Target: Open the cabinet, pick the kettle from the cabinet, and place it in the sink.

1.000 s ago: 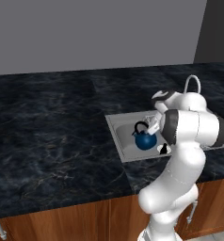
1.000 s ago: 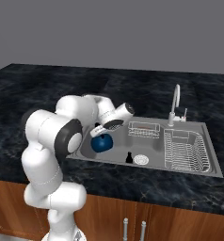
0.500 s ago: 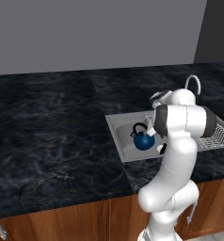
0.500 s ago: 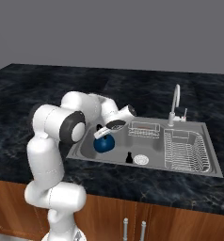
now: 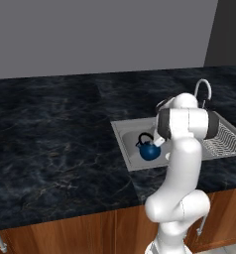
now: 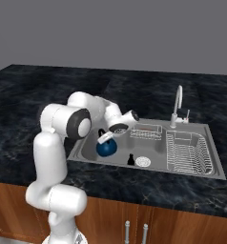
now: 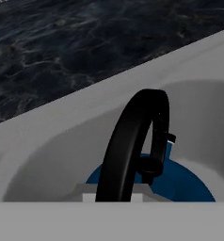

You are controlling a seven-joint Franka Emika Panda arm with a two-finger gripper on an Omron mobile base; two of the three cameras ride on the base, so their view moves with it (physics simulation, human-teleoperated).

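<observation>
The dark-blue kettle (image 5: pixel 149 151) (image 6: pixel 106 148) sits low in the left part of the grey sink (image 5: pixel 121 130) (image 6: pixel 85 148). My gripper (image 5: pixel 157 142) (image 6: pixel 105 139) reaches down from the right onto the kettle's black arched handle and appears shut on it. In the hand view the handle (image 7: pixel 132 136) rises from the bottom centre over the blue body (image 7: pixel 184 183), with the basin wall behind; the fingertips are hidden there. The cabinet is below the counter.
A curved silver faucet (image 5: pixel 203 89) (image 6: pixel 178 102) stands behind the sink. The ridged drainboard (image 5: pixel 224 140) (image 6: pixel 189 152) lies to the right. A small black object (image 6: pixel 130 160), a round drain (image 6: pixel 143 161) and a wire rack (image 6: pixel 145 133) are in the basin. Black marble counter (image 5: pixel 55 134) surrounds it.
The kettle has sunk slightly lower in the basin. My arm's elbow has swung upward and back while the hand stayed at the handle.
</observation>
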